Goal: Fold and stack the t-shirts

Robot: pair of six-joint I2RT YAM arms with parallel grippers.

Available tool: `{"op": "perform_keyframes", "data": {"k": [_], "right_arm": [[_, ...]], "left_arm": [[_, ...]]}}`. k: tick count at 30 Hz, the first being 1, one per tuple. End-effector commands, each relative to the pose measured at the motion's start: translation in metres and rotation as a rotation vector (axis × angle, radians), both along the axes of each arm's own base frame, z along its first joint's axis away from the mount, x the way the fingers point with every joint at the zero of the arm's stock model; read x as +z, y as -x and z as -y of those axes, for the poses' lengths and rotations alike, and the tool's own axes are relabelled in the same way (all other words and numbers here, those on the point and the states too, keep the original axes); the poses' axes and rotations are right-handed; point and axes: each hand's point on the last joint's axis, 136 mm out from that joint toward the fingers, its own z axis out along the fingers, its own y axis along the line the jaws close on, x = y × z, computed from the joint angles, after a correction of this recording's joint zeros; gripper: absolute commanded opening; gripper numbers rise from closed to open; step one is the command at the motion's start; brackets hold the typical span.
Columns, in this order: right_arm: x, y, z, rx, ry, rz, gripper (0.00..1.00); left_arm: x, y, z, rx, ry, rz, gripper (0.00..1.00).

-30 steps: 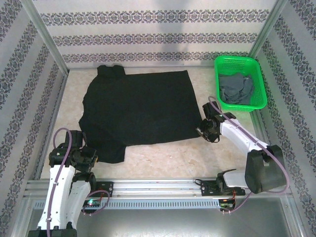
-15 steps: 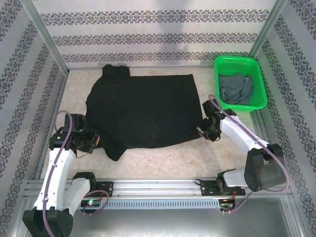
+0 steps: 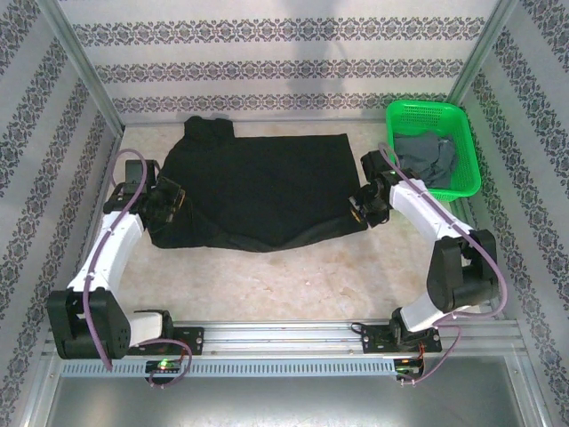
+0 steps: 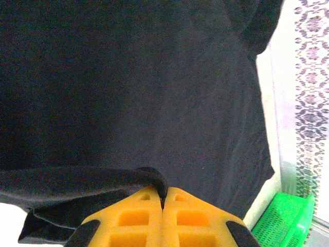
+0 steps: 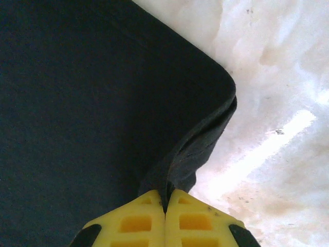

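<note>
1. Top external looks down from high behind the near edge, whole pale table (image 3: 302, 285) in frame.
2. Both wrist cameras sit tight over the plain black cloth t-shirt (image 4: 128, 92), which the overhead shares.

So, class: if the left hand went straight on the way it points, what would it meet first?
The black t-shirt pinched in the left hand; its spread cloth lies directly ahead, though depth is unclear.
</note>
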Motion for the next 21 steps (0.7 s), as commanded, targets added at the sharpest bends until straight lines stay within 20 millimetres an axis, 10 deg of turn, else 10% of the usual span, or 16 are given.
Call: {"op": "perform_keyframes", "data": {"k": [1, 21], "right_arm": [[-0.002, -0.006, 0.011, -0.091, 0.027, -0.039, 0.0], [-0.015, -0.054, 0.019, -0.152, 0.072, -0.071, 0.0]], "left_arm": [[0.028, -0.028, -0.01, -0.004, -0.053, 0.125, 0.0], [0.024, -0.068, -0.055, 0.015, -0.13, 0.126, 0.0]]}}
